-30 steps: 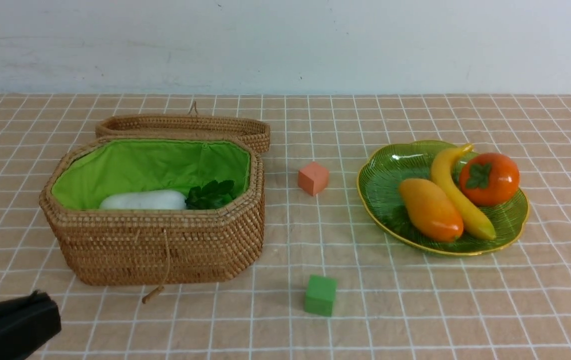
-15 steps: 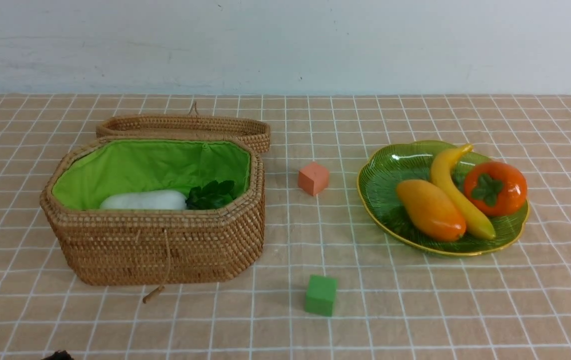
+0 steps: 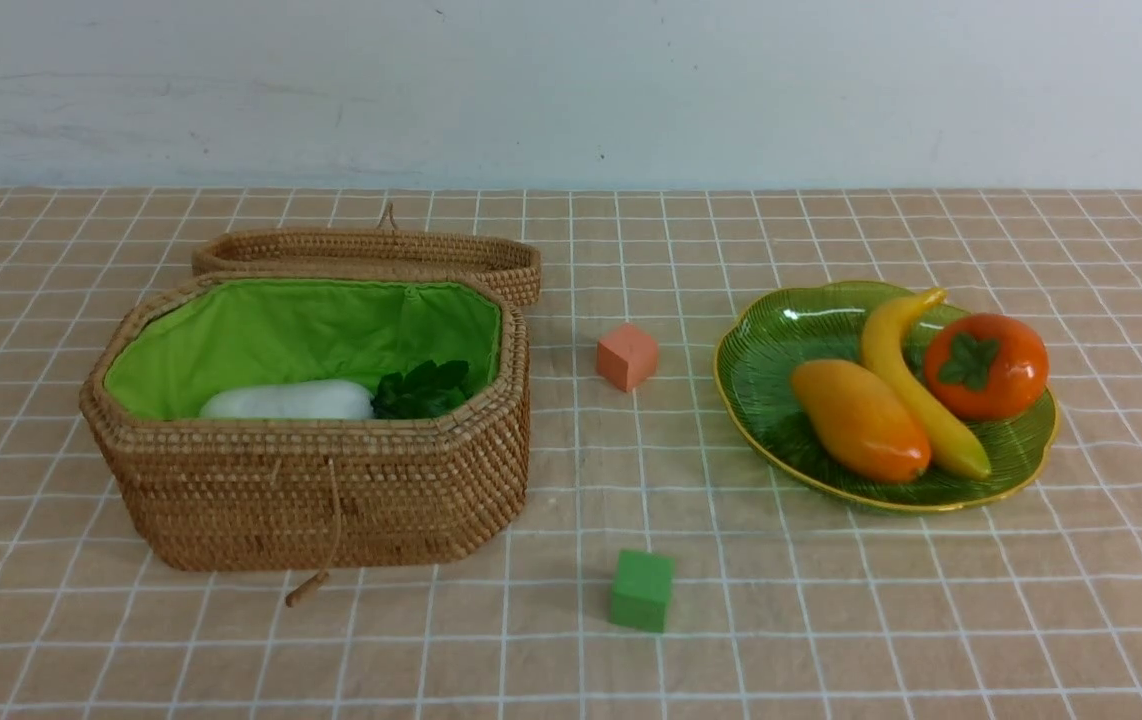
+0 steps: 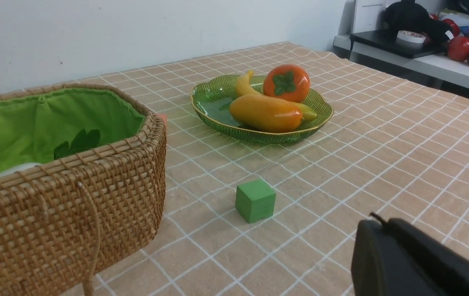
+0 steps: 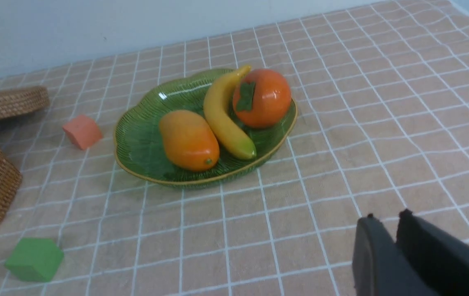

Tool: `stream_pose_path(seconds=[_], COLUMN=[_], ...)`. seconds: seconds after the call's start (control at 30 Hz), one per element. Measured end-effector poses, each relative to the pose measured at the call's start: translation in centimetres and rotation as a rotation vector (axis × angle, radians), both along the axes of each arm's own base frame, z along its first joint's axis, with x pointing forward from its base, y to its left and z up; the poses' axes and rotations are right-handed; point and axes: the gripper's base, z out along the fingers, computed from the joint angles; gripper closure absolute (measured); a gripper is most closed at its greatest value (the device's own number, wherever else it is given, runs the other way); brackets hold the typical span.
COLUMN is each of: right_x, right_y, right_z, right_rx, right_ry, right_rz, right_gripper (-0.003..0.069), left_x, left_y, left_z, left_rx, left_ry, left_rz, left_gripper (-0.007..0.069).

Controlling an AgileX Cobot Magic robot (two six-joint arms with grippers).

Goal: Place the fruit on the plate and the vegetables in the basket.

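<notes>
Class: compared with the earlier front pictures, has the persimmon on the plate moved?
Yes. The persimmon rocked slightly toward the plate's right rim, then back beside the banana.

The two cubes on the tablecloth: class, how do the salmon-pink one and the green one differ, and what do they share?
The salmon-pink cube lies farther back, between the basket and the plate; the green cube lies nearer the robot, in front of that gap. They differ in colour. The pink one sits turned, a corner forward; the green one sits nearly square-on. Both are small cubes, loose on the cloth, in neither container.
</notes>
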Motion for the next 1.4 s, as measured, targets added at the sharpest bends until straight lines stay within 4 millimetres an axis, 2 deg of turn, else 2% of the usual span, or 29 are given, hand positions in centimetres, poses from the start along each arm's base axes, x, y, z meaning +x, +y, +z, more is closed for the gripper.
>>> stream_pose_path(seconds=[0.1,0.2,0.33,0.37,0.4,0.43,0.47,0.53,0.6,1.4], right_x=[0.5,0.8,1.5,1.7,1.7,1.7,1.7,1.6,1.5,1.5], right_y=[-0.1,-0.4,-0.6,-0.7,-0.8,-0.8,-0.8,-0.9,-0.9,-0.9], right_z=[-1.5,-2.1,-3.3,-4.5,-5.3,-6.3,-6.5,-9.0,-10.3,-10.3], right_rx=[0.000,-0.033,-0.045,-0.055,-0.065,-0.077,-0.080,-0.102,-0.108,-0.114], right_ry=[0.030,0.020,-0.052,-0.069,-0.073,-0.073,-0.073,-0.073,-0.032,-0.029], right_rz=[-0.007,-0.024,-0.040,-0.046,-0.049,-0.052,-0.052,-0.056,-0.054,-0.054], right_gripper=[0.0556,0.0555,0.0612,0.0655,0.0666,0.0673,0.0675,0.0676,0.0676,0.0666], left_x=[0.0,0.0,0.0,0.0,0.0,0.0,0.0,0.0,0.0,0.0], left_y=[0.0,0.0,0.0,0.0,0.0,0.0,0.0,0.0,0.0,0.0], left_z=[0.0,0.0,0.0,0.0,0.0,0.0,0.0,0.0,0.0,0.0], left_rx=[0.001,0.002,0.002,0.002,0.002,0.002,0.002,0.002,0.002,0.003], left_ry=[0.002,0.002,0.002,0.002,0.002,0.002,0.002,0.002,0.002,0.003], left_rz=[0.000,0.000,0.000,0.000,0.000,0.000,0.000,0.000,0.000,0.000], left_gripper=[0.0637,0.0637,0.0637,0.0637,0.0637,0.0637,0.0637,0.0636,0.0635,0.0627])
